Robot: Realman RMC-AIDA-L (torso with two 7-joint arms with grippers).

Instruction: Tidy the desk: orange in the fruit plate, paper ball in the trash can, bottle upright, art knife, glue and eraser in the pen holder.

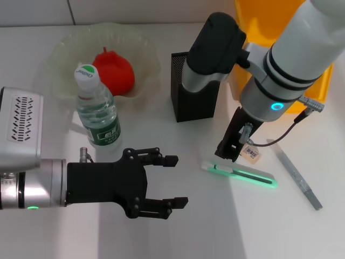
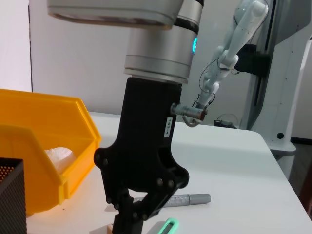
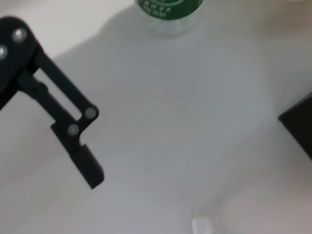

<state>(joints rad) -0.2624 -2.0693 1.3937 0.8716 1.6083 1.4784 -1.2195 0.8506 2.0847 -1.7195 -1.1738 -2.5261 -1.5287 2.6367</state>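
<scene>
**Black grippers at work around the pen holder**

Black left gripper (image 1: 180, 181) hovering low over the white desk (image 1: 178, 237), well nearer the robot than the pen holder (image 1: 194, 86) and a little to its left, both fingers spread wide with nothing between them. Green and white art knife flat on the desk on the near side of the pen holder and slightly to its right. Right gripper (image 1: 229, 154) pointed down just above that knife's end, near the pen holder's front right corner; nearly closed. Eraser (image 1: 251, 153), showing its orange-marked sleeve, just beside the right gripper on the side away from the pen holder. Grey stick flat on the desk, farther right of the pen holder. Bottle (image 1: 97, 108) upright, cap on, well left of the pen holder and slightly nearer. Orange (image 1: 114, 70) inside the fruit plate (image 1: 64, 54), left of the pen holder and behind the bottle. Trash can (image 1: 253, 16) beyond the pen holder to its right, the paper ball (image 2: 58, 156) lying inside it.
</scene>
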